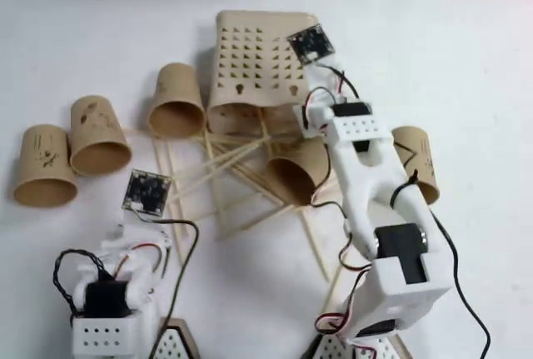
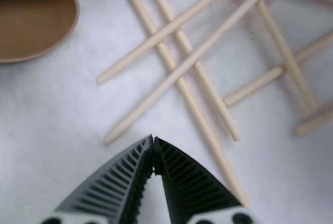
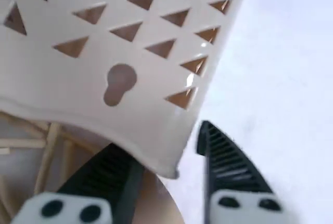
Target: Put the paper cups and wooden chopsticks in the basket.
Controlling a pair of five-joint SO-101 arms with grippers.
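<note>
The cream basket [image 1: 262, 59] with triangle holes lies at the table's far middle. Several brown paper cups lie on their sides: two at the left [image 1: 43, 166] [image 1: 98, 136], one by the basket [image 1: 176, 101], one under the right arm [image 1: 300, 167], one to its right [image 1: 415, 159]. Wooden chopsticks [image 1: 225, 176] are scattered in front of the basket. My right gripper [image 3: 158, 141] is open, its jaws straddling the corner of the basket's rim [image 3: 156, 156]. Low over the chopsticks [image 2: 182, 63] my left gripper [image 2: 153, 140] is shut and empty, with a cup [image 2: 31, 16] off to one side.
The white table [image 1: 466, 67] has bare room at the far right and far left. The right arm's body [image 1: 375, 209] stretches over the chopstick pile and one cup. Both arm bases stand at the near edge.
</note>
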